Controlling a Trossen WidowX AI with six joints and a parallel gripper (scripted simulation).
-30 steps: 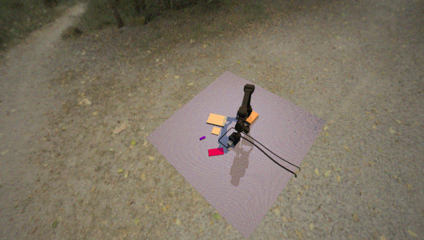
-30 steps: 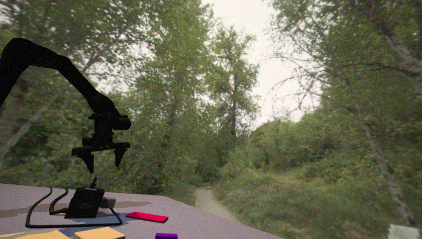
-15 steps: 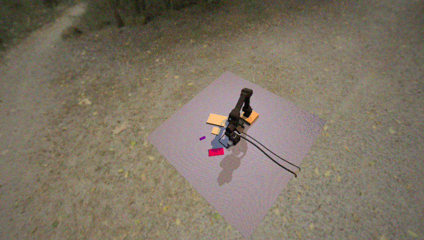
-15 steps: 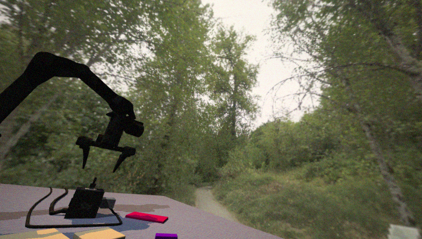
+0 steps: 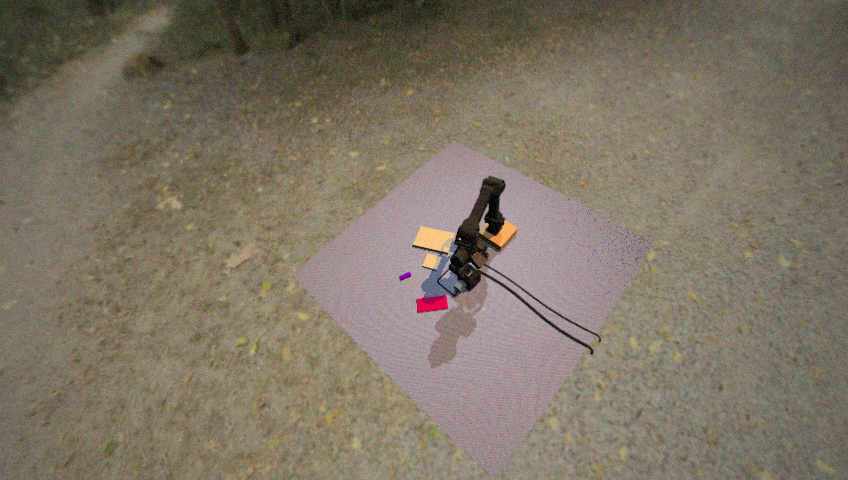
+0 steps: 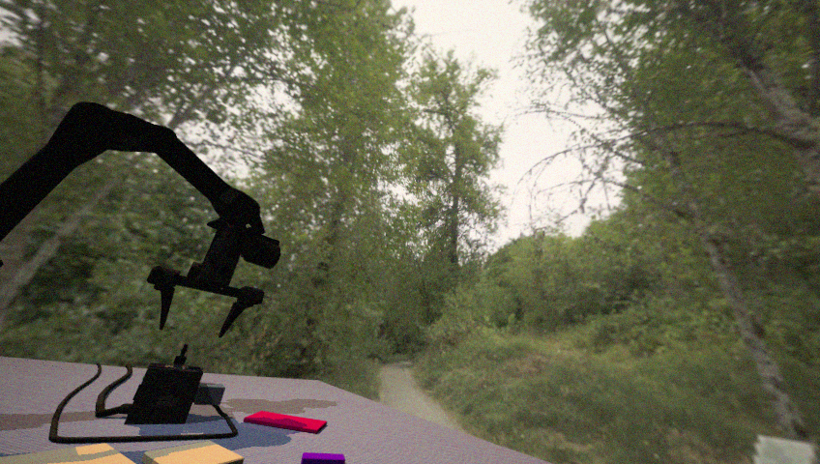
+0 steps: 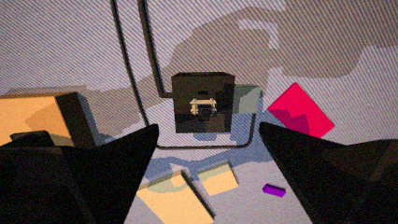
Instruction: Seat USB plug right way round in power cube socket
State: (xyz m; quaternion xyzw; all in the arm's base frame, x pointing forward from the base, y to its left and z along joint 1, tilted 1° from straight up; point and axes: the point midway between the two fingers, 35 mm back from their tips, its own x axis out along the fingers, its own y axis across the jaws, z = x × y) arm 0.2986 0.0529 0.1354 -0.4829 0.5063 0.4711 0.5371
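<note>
The black power cube [image 6: 163, 396] [image 7: 187, 86] stands on the table, with a pale outlined socket [image 7: 194, 101] on its top. The dark USB plug [image 6: 181, 357] [image 7: 205, 112] stands up out of that top, partway in; which way round it is cannot be made out. My gripper [image 6: 191, 333] [image 7: 208, 127] is open and empty, above the cube and plug, with a gap between fingertips and plug in the exterior view. In the top view the arm mostly hides the cube and plug.
A grey block [image 7: 248, 99] [image 6: 211, 393] adjoins the cube's side. Black cables [image 7: 151, 51] [image 5: 535, 306] run around and away from it. A red slab [image 5: 432, 303] [image 6: 285, 420] [image 7: 301, 112], a purple piece [image 5: 405, 275] [image 7: 274, 190] and several orange blocks [image 5: 434, 239] [image 7: 175, 201] lie nearby.
</note>
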